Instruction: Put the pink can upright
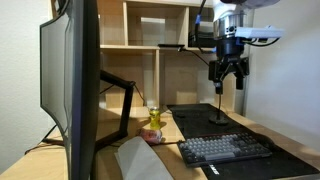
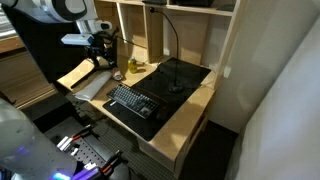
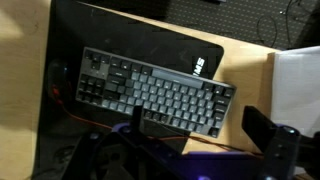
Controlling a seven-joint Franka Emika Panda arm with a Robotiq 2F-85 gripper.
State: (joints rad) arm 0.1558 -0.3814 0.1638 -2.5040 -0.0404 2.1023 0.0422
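— At the monitor's (image 1: pixel 70 80) four o'clock, why does the pink can (image 1: pixel 152 135) sit so low?
— It looks tipped over, just beside the yellow bottle (image 1: pixel 153 118). The keyboard (image 1: pixel 225 150) lies at its four o'clock. The gripper (image 1: pixel 228 75) hangs at two o'clock, jaws wide apart and empty, probably keeping clear.

The jaws hang spread high above the keyboard.
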